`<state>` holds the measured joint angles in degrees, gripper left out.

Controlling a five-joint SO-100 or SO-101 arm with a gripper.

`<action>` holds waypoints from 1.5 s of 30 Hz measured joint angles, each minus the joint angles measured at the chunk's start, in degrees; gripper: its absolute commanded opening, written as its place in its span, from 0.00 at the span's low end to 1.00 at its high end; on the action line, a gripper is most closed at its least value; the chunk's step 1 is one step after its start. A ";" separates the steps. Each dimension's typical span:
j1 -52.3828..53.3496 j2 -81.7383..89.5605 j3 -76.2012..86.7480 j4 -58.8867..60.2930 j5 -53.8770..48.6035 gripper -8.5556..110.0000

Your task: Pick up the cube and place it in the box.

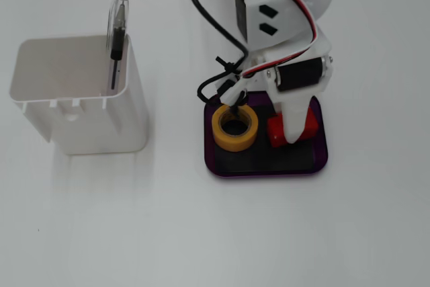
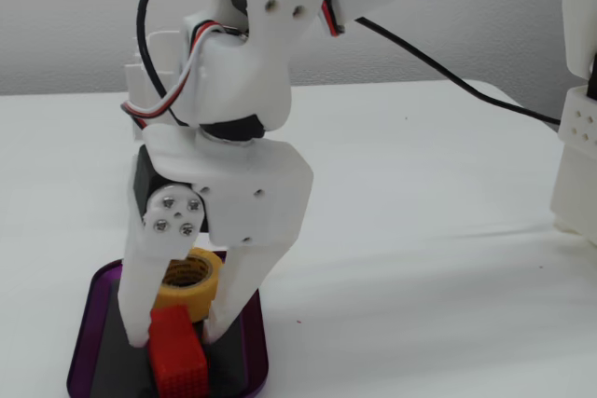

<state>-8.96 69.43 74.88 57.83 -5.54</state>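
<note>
The red cube lies on the black floor of the purple box, in its right half in a fixed view. My gripper points down into the box, with one white finger crossing over the cube. In another fixed view the two fingers stand close on either side of the cube, which rests on the floor of the box. The gripper looks shut on the cube's far end.
A yellow tape roll sits in the box's left half, right beside the gripper. A taller white container holding a pen stands to the left. A white base stands at the right edge.
</note>
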 measured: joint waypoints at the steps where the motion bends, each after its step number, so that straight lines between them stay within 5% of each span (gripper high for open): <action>1: 0.09 1.32 0.00 0.62 0.00 0.20; 20: 0.09 56.43 5.45 21.36 1.23 0.20; 45: 9.14 122.61 93.78 8.44 1.49 0.20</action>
<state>0.18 192.04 168.66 66.27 -4.04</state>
